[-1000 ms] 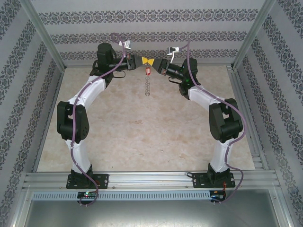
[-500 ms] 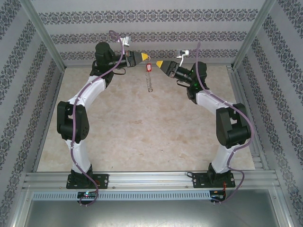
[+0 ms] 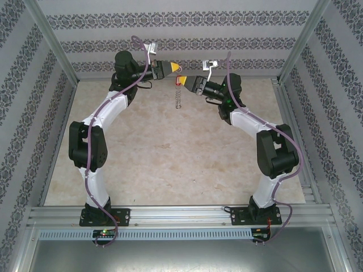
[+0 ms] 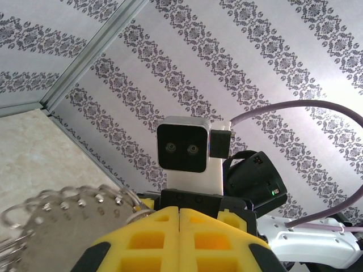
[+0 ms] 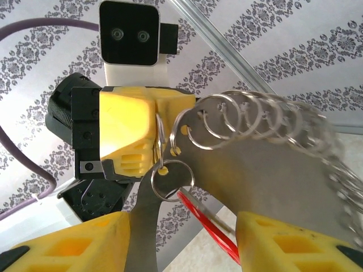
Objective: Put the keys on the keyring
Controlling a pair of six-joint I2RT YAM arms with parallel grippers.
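- Looking down from overhead, I see both arms reach to the far end of the worktop (image 3: 170, 158), with their tips close together near the back wall (image 3: 181, 42).
- My left pincer (image 4: 180, 238) is pressed together; in its own wrist view the two yellow fingers meet along one seam with no gap.
- From the right wrist view, the tip of that left pincer pinches a thin wire loop of the keyring (image 5: 160, 131), so the keyring hangs in the air above the worktop rather than lying on it.
- A row of small rings (image 5: 238, 116) runs along the keyring, and they hang through punched holes along the edge of one flat, curved metal plate.
- In the overhead view the bundle dangles below the two tips as a short silvery string.
- My right pincer (image 5: 184, 249) is spread, with one yellow finger at the lower left and the other at the lower right of its wrist view.
- The metal plate sits in the gap between those fingers; I cannot tell whether either finger touches it.
- The red key (image 5: 207, 229) sits low in that same gap, its lower end partly hidden by the right-hand yellow finger.
- In the left wrist view the plate shows at the lower left beside the yellow fingers, and the right arm's camera (image 4: 182, 144) faces back at me from just beyond.
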